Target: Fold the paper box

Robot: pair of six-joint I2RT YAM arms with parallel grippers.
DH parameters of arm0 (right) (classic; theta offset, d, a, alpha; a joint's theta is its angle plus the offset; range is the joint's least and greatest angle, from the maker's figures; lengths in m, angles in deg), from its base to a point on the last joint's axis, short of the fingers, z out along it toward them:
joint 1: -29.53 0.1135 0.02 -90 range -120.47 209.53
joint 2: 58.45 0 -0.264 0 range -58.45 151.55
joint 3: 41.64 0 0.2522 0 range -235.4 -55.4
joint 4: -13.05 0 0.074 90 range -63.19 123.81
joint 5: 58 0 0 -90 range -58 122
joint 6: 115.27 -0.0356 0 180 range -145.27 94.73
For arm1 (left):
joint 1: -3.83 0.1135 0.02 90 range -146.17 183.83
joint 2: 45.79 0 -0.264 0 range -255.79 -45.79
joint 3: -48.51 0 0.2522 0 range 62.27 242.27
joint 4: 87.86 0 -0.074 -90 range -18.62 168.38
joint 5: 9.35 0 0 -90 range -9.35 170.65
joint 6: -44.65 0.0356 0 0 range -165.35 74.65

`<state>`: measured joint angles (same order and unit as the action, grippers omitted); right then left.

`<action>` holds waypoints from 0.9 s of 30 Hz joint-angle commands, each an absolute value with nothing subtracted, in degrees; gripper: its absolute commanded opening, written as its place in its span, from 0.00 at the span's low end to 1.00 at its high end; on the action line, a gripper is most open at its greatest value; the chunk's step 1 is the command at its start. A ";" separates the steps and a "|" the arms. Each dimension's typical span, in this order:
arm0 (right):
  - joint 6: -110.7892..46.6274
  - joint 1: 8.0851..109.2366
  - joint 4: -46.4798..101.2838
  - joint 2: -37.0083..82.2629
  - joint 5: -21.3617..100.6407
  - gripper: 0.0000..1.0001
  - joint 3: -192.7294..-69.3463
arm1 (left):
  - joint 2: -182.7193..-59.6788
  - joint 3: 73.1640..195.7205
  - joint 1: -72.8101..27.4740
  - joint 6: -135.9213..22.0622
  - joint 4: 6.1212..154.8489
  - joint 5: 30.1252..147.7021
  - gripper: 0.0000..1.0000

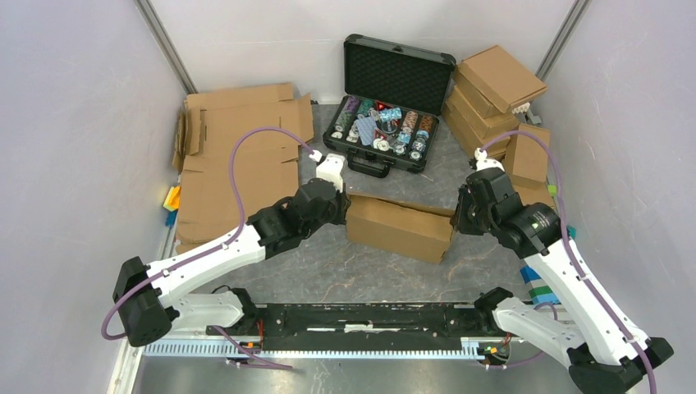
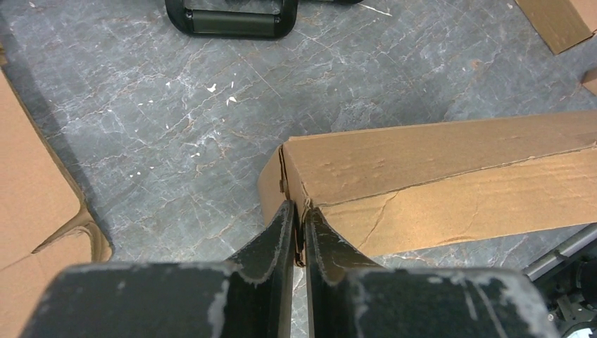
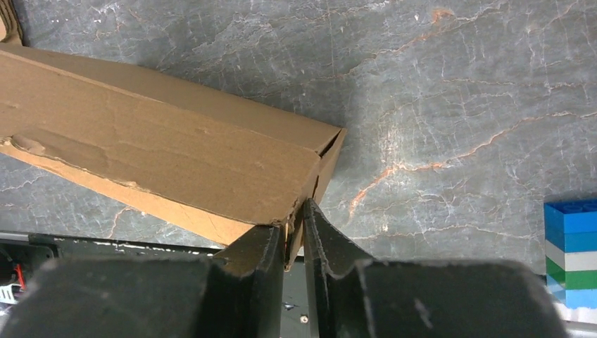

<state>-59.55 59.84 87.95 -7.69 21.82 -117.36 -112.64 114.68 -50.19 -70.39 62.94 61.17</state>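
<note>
Both arms gripping opposite ends of the box, long axis running left-right between them.

The plain brown corrugated cardboard paper box (image 1: 400, 227) is held up above the middle of the grey marbled worktop (image 1: 328, 271), already closed into a long low shape, with its right end sitting slightly nearer than its left. The left jaws are standing nearly together at its far-left corner, apparently clamping a thin cardboard edge there. The right jaws are mirroring that at the far-right corner, nearly together with a sliver of the end wall between them. Neither arm is closer, each one holding its own end. The left arm (image 1: 271, 226) is reaching in low from near-left with its wrist pointing right. The right arm (image 1: 525, 226) is coming in from near-right with its wrist pointing left. I'm reading the next move as hinging on this end-to-end hold, so any squeeze along the long axis is risking a buckle.
</note>
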 commanded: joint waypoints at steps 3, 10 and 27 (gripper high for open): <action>-65.50 59.50 88.63 -6.32 25.39 0.19 -122.15 | -113.39 115.89 -52.14 -67.44 59.84 60.06 0.14; -68.56 59.07 90.90 -4.38 26.98 0.18 -124.09 | -114.15 116.49 -53.37 -67.06 59.15 57.96 0.13; -67.18 58.34 91.90 -7.17 22.76 0.16 -121.99 | -115.37 117.19 -54.70 -67.31 58.74 56.31 0.12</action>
